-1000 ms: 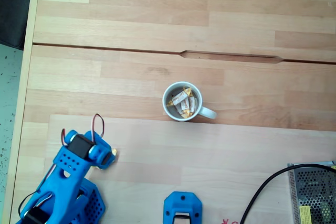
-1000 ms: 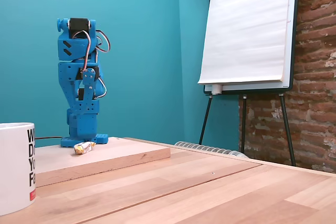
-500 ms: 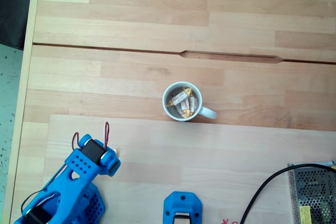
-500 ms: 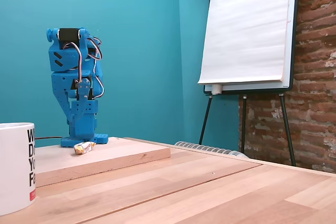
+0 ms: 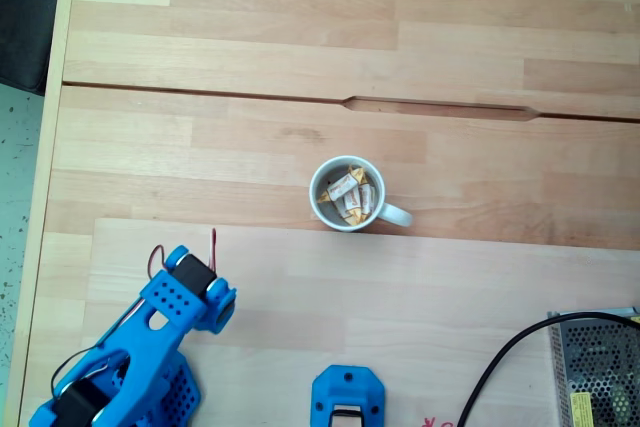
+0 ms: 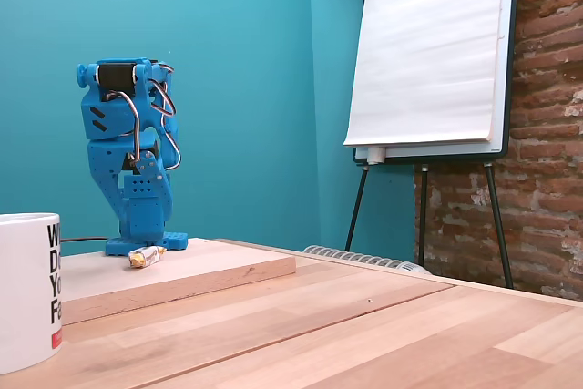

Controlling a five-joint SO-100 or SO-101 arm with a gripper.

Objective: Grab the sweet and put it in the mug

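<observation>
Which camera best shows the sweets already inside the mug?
The fixed view looking down: the sweets lie visible inside the open mug. The low side-on fixed view shows just the mug's outer wall.

the table is pale matt wood with visible grain. the mug is glossy white ceramic. the arm is matt blue plastic. the sweet wears crinkly, slightly shiny wrapping.

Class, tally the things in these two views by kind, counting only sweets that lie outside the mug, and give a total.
Mug: 1
Sweet outside the mug, on the raised board: 1
Blue robot arm: 1
Flip chart: 1
Perforated metal box: 1
Total: 5
</observation>
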